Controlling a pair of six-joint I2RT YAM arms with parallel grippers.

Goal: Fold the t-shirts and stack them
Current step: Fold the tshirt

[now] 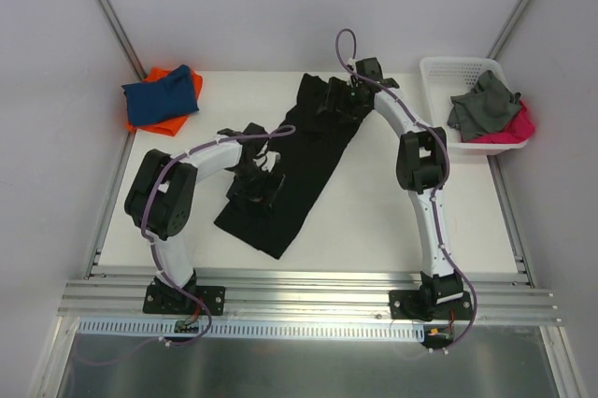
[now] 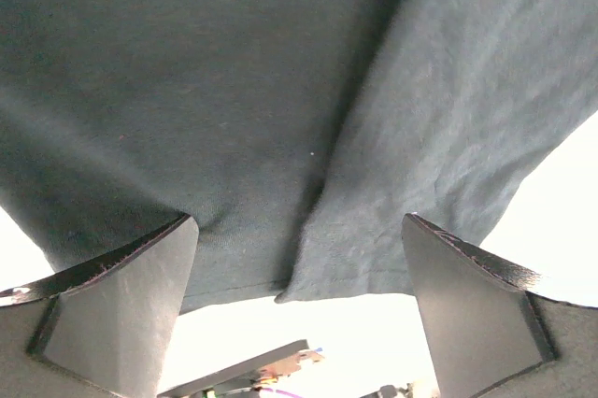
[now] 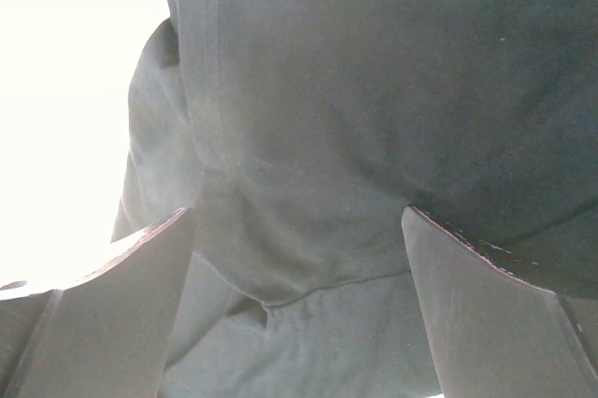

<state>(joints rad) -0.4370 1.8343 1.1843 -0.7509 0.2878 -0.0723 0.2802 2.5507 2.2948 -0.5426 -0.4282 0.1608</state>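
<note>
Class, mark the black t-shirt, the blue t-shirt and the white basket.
black t-shirt [image 1: 313,169]: top view, middle of the cloth
blue t-shirt [image 1: 163,97]: top view, centre of its upper face
white basket [image 1: 460,63]: top view, far rim

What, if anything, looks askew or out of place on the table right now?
The black t-shirt lies slanted across the table, a long narrow strip rather than a square fold. The blue t-shirt on the orange t-shirt sits at the far-left corner, seemingly overhanging the edge. Nothing looks spilled or damaged.
</note>
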